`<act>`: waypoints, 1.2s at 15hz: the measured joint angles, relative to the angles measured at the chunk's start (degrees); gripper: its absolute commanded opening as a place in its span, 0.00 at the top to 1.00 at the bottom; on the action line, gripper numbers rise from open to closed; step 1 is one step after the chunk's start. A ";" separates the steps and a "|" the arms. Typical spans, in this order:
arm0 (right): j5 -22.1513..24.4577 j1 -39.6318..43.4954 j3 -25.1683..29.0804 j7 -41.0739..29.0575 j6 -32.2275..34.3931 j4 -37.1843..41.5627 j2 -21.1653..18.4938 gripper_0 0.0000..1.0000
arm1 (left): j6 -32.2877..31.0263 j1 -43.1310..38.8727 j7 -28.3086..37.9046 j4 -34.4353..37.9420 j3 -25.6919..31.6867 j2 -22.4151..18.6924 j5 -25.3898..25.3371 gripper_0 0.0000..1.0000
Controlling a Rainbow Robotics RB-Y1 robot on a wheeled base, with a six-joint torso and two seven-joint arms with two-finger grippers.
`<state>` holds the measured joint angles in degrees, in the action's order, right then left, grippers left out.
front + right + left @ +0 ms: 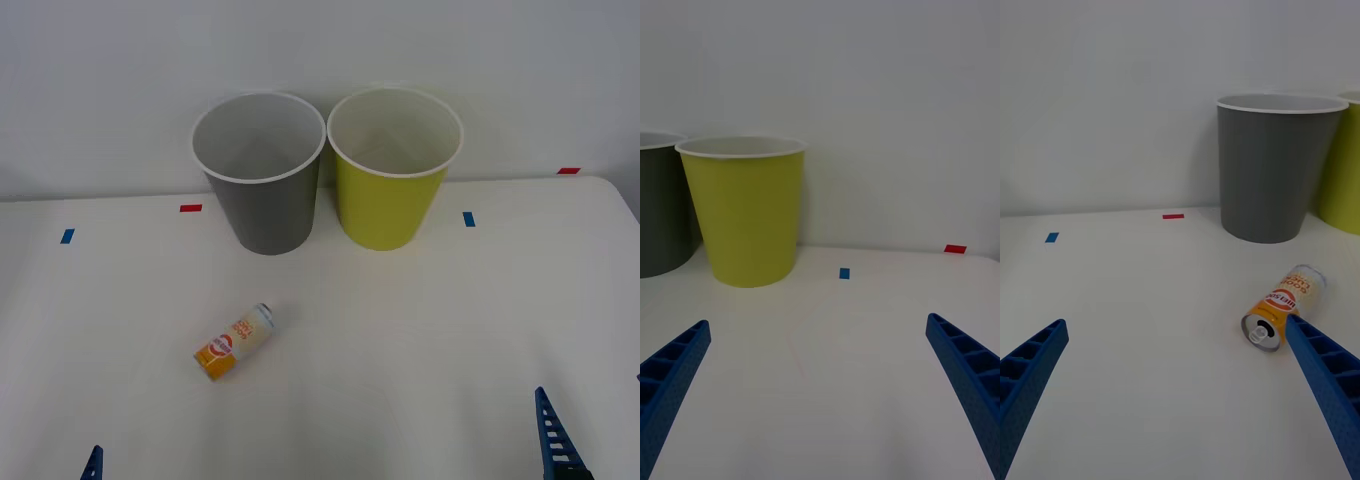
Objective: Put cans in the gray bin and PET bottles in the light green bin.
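Drink can (235, 342) lies on surface (420, 330) w/ gray bin (262, 175) & light green bin (393, 170) behind. Left gripper (1176, 405) & right gripper (816, 397): jaws wide, empty.

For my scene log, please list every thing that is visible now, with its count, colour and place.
can: one, orange end, cream-white body, lying on its side on the table, in front of the gray bin.
gray bin: one, dark gray with white rim, upright at the back, left of the light green bin.
light green bin: one, yellow-green with white rim, upright at the back.
tape marks: four, two blue and two red, on the table near the back.
table: one, white.
left gripper: blue, open, raised above the table.
right gripper: blue, open, facing the light green bin.
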<state>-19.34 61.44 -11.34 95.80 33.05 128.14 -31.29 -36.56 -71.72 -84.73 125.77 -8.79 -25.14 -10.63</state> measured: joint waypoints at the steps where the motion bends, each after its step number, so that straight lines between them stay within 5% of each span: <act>1: 0.00 0.00 0.00 0.00 0.00 0.00 0.00 0.00 | 0.00 0.00 0.00 0.00 0.00 0.00 0.00 0.00; 18: 0.00 0.00 0.00 0.00 0.00 0.00 0.00 0.00 | 0.00 0.00 0.00 0.00 0.00 0.00 0.00 0.00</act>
<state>-19.34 61.44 -11.34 95.80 33.05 128.14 -31.29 -36.56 -71.72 -84.73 125.77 -8.79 -25.14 -10.63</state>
